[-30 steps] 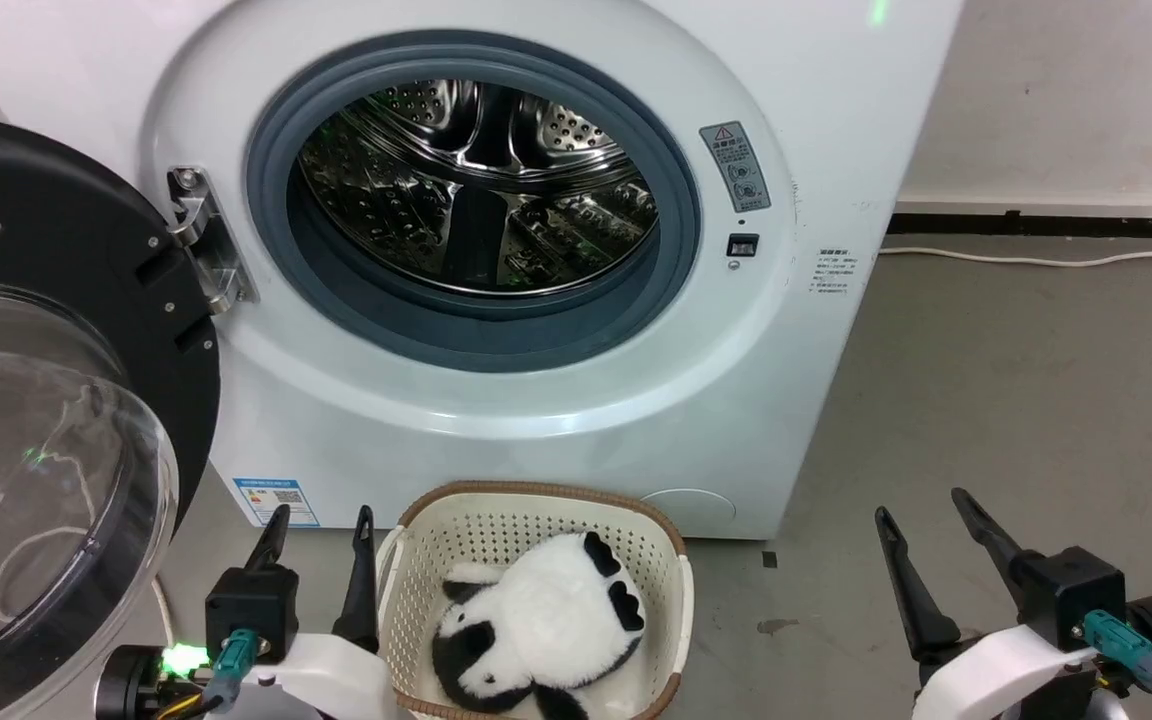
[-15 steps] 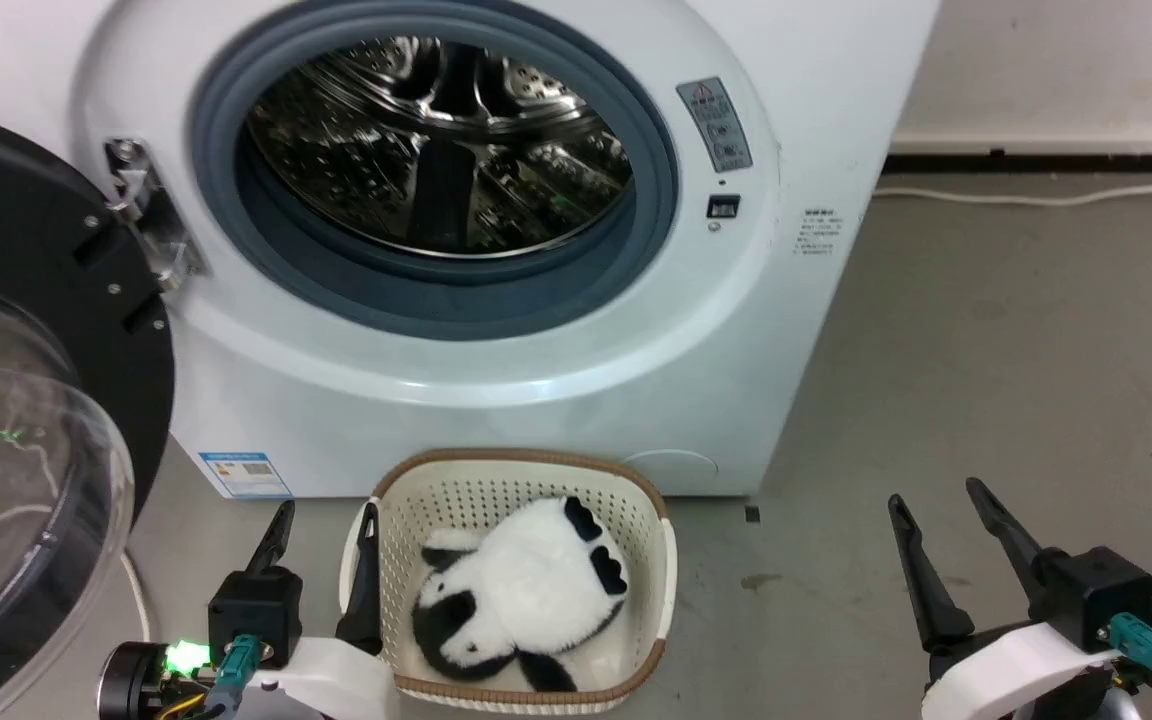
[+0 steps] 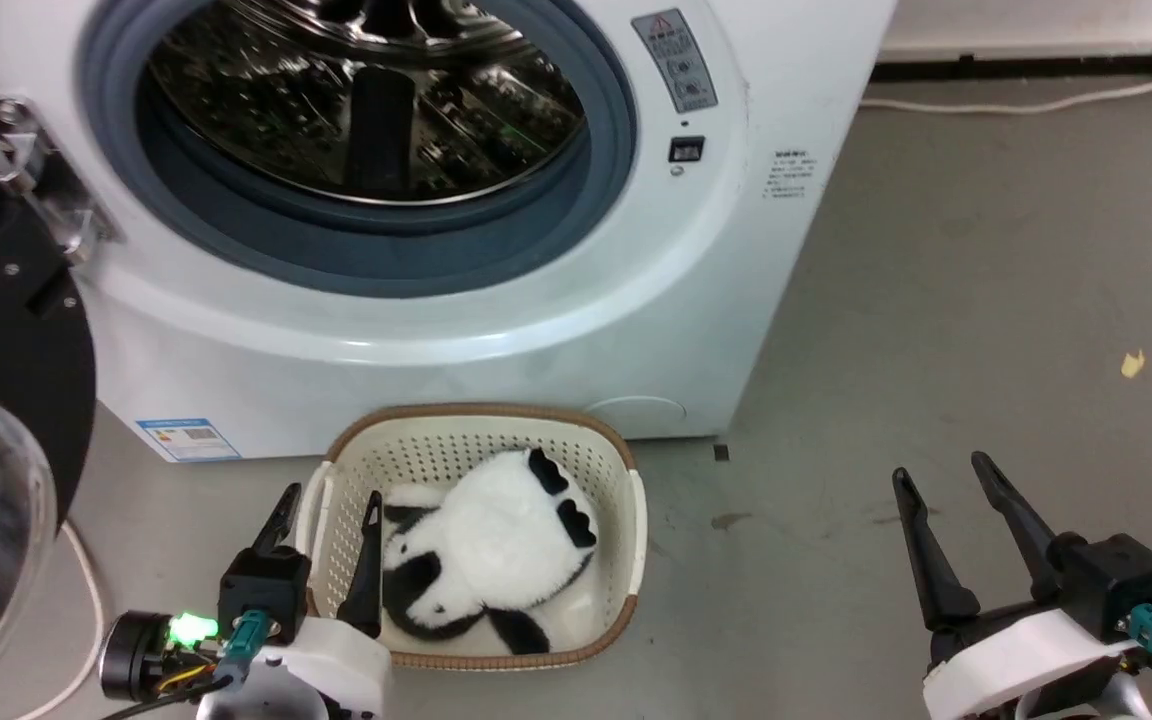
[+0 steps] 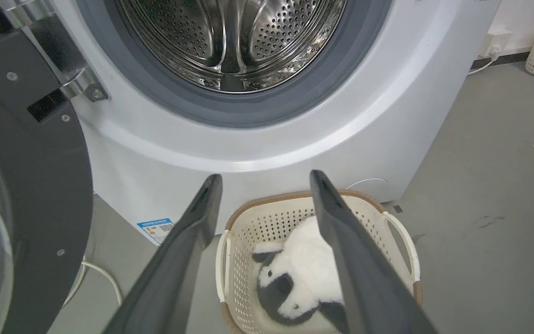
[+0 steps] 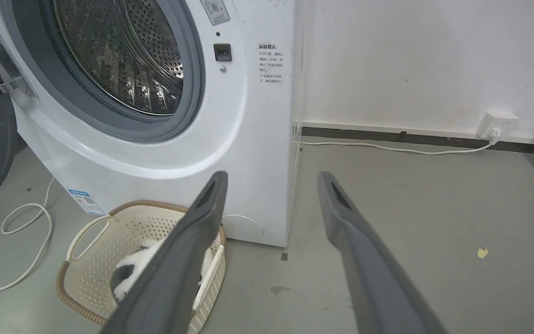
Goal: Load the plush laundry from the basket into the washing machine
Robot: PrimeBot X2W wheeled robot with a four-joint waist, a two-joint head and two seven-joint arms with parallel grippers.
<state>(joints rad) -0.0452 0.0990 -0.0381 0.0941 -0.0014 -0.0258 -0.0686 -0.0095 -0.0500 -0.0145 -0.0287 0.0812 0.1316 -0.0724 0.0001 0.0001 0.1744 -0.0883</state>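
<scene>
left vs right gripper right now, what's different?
Place: left gripper straddles the basket's left rim in the head view, one finger beside the panda; right gripper hangs over bare floor, right of the basket. Tilt: left gripper's fingers point almost straight up that view; right gripper's lean left. Shared: both open, holding nothing.

Black-and-white panda (image 3: 491,545) in cream, brown-rimmed perforated basket (image 3: 476,415)

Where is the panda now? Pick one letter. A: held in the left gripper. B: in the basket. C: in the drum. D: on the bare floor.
B: the panda lies inside the basket, which stands on the floor in front of the washing machine.
</scene>
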